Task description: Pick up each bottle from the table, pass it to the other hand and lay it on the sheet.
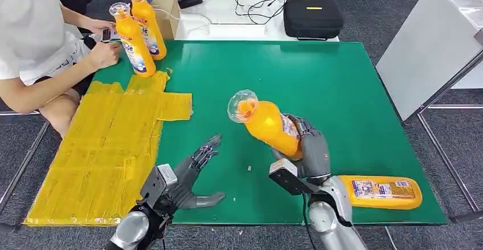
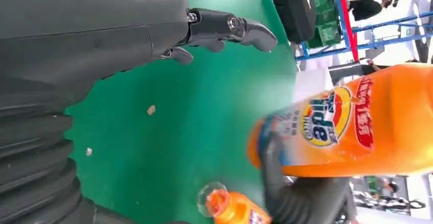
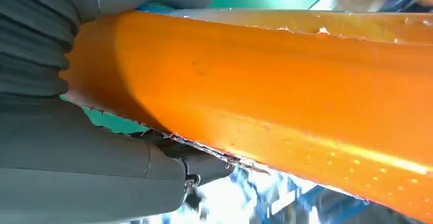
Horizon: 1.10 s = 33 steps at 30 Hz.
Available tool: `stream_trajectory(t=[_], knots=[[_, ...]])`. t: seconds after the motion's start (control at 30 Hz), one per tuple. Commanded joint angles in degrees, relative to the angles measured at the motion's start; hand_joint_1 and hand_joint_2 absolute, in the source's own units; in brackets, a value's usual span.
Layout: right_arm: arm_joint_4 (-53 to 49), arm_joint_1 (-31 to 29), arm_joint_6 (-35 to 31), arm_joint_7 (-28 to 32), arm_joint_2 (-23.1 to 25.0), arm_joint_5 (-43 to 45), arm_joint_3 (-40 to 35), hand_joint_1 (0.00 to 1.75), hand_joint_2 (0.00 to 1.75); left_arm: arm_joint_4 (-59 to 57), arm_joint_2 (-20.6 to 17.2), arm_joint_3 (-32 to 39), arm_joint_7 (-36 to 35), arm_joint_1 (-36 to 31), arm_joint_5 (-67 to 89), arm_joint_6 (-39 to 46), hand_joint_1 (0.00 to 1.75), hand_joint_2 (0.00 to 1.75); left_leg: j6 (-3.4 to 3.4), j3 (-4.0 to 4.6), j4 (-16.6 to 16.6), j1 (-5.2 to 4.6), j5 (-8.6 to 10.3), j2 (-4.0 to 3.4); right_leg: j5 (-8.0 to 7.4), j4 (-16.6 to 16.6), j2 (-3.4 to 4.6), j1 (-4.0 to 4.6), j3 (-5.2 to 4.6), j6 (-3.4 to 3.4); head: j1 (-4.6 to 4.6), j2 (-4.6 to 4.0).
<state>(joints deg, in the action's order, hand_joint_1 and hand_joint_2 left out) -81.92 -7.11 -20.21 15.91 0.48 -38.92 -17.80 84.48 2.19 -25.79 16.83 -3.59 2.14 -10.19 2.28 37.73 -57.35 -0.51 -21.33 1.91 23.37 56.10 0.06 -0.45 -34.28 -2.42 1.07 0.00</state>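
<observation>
My right hand [image 1: 310,150] grips an orange bottle [image 1: 267,123] and holds it above the green table [image 1: 342,85], tilted with its clear cap toward the left. The right wrist view has that bottle [image 3: 265,91] pressed against the hand [image 3: 76,147]. My left hand [image 1: 191,176] hovers open over the table's near edge, fingers spread toward the held bottle [image 2: 352,127]; the left wrist view has those fingers [image 2: 224,30] apart from it. A second orange bottle [image 1: 380,192] lies flat at the near right corner. Two more bottles [image 1: 139,31] stand upright at the far left. The yellow sheet [image 1: 108,147] covers the table's left side.
A person [image 1: 40,39] sits at the far left with a hand [image 1: 105,53] beside the standing bottles. Behind the green table stands a white table with a black case [image 1: 313,17], cables, a radio and a cardboard box [image 1: 165,12]. A white panel [image 1: 433,39] stands at the right.
</observation>
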Motion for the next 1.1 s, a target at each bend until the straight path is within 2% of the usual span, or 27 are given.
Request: stream_trajectory(t=[0.03, 0.43, 0.87, 1.1], knots=[[6.88, -2.01, -0.90, 0.46, 4.07, -0.99, -11.37, 1.75, 1.75, 2.26, -0.90, 0.52, 0.86, -3.80, 1.92, 4.46, 0.00, 1.75, -0.19, -0.22, -0.07, 0.13, -0.17, -0.29, 0.09, 0.00, 0.15, 0.14, 0.22, 0.11, 0.00, 0.00], [12.78, -4.01, 2.14, 1.86, 6.00, 1.61, -17.22, 1.75, 1.75, 3.60, -0.54, -0.15, 1.43, -4.64, 2.75, 7.15, 0.00, 1.75, -0.19, -0.25, -0.02, 0.13, -0.14, -0.26, 0.11, -0.04, 0.12, 0.13, 0.27, 0.14, -0.04, 0.00], [16.37, -4.66, 1.85, 1.80, 5.82, 4.22, -16.50, 1.75, 1.75, 6.71, -1.15, -2.60, 2.79, -3.03, 1.83, 6.87, 0.00, 1.75, -0.20, -0.30, -0.04, 0.14, -0.18, -0.23, 0.15, -0.07, 0.07, 0.16, 0.35, 0.13, -0.02, 0.00], [21.62, -6.08, 3.10, 1.94, 6.66, 6.36, -16.02, 1.75, 1.75, 5.73, -0.39, -1.81, 4.09, -3.22, -3.99, 5.41, 0.00, 1.75, -0.17, -0.24, 0.01, 0.12, -0.11, -0.20, 0.09, -0.08, 0.08, 0.13, 0.28, 0.13, 0.00, 0.00]])
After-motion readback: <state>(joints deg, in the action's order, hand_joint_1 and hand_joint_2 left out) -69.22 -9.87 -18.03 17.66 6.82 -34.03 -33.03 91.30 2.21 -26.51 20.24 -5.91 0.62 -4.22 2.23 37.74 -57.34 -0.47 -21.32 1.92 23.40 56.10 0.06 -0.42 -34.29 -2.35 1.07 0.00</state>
